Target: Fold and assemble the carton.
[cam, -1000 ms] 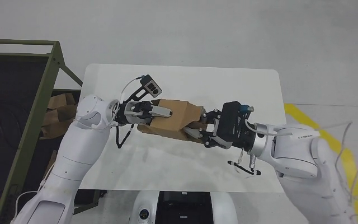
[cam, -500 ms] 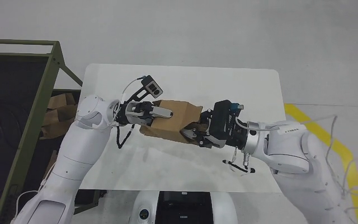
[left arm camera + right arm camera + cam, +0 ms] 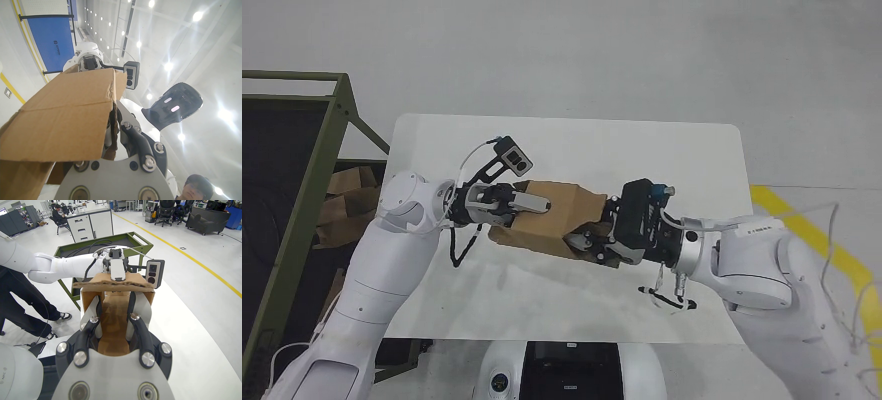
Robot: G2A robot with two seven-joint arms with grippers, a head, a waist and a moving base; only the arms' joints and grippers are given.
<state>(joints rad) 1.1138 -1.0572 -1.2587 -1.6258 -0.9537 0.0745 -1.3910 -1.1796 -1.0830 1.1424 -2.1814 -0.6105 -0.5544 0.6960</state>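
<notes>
Carton (image 3: pixel 557 210) lies lengthwise between the two arms over the middle of the white desk (image 3: pixel 642 150) in the top view, a brown cardboard box on its side. The left tool (image 3: pixel 532 201) is closed on the carton's upper panel at one end. The right tool (image 3: pixel 587 240) meets the opposite end, with its tips out of sight in the cardboard. The carton is held up clear of the desk. A green cart (image 3: pixel 302 90) stands beside the desk on the left arm's side, with loose brown cardboard (image 3: pixel 347 200) next to it.

In the left wrist view, the carton (image 3: pixel 62 117) sits close to the camera, one creased panel facing it. The left tool (image 3: pixel 113 123) is narrow, pinching a torn cardboard edge between its fingers. The right arm (image 3: pixel 88 55) shows beyond the carton's far end.

In the right wrist view, the carton (image 3: pixel 113 285) presents its open end, with a flap lying level across the top of the opening. The right tool (image 3: pixel 114 306) reaches into that opening with its fingers (image 3: pixel 132 302) spread partway, each near a side wall and gripping nothing. At the far end, the left tool (image 3: pixel 117 277) clamps the top panel with one finger lying flat on it. The desk (image 3: pixel 179 313) runs beneath, and the green cart (image 3: pixel 140 245) stands behind.
</notes>
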